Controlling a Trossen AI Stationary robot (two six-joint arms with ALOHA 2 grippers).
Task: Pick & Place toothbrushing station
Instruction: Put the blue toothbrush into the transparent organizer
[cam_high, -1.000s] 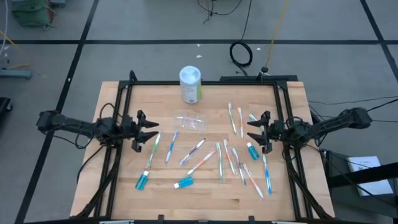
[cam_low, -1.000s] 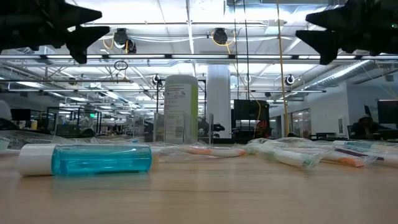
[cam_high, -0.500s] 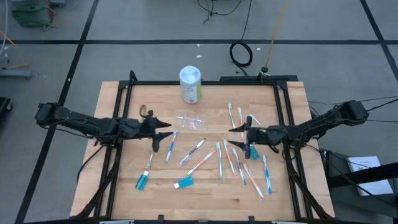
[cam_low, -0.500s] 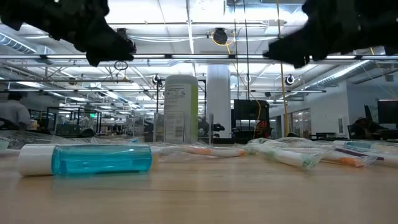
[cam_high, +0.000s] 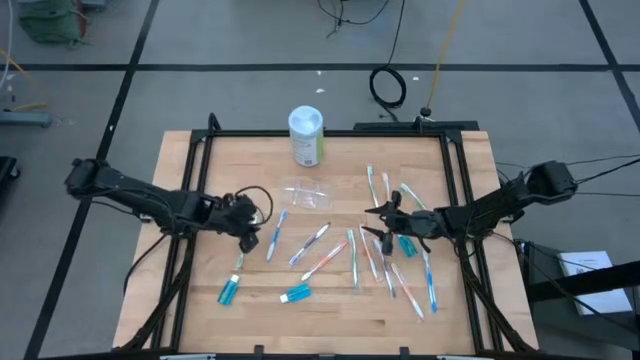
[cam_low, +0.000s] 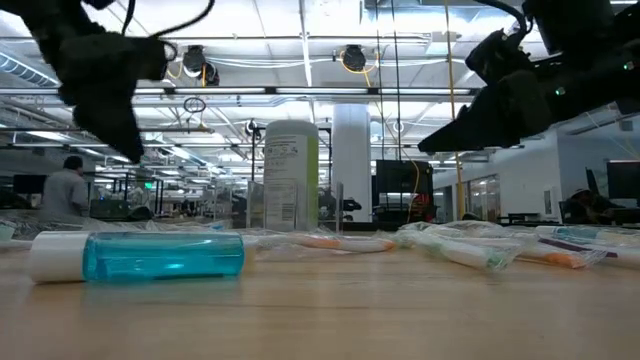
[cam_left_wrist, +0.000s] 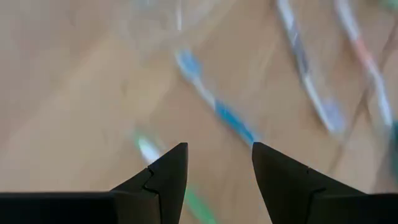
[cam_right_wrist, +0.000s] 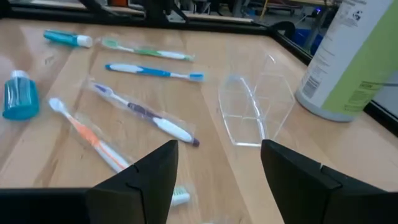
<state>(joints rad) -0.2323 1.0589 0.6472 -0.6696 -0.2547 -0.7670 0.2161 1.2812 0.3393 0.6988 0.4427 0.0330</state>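
Observation:
The toothbrushing station is a small clear holder (cam_high: 307, 194) on the wooden table, just near of the white canister with the green label (cam_high: 306, 135). In the right wrist view the holder (cam_right_wrist: 255, 111) seems to lie on its side. My left gripper (cam_high: 252, 234) is open and empty and points down over the toothbrushes left of the holder; it also shows in its own wrist view (cam_left_wrist: 217, 146). My right gripper (cam_high: 372, 222) is open and empty, right of the holder and pointing toward it, as its wrist view (cam_right_wrist: 217, 144) shows.
Several toothbrushes (cam_high: 318, 240) lie scattered over the table's middle and right, some in clear wrappers (cam_right_wrist: 146, 115). Small blue bottles lie near the front (cam_high: 229, 291) (cam_high: 297, 293) and by the right gripper (cam_high: 406, 242). A black frame (cam_high: 330, 132) edges the table.
My left gripper has sunk lower and tipped down over the toothbrushes left of the holder. My right gripper has gone toward the table's left, closer to the holder, and sunk lower. Both have stayed open. Nothing on the table has moved.

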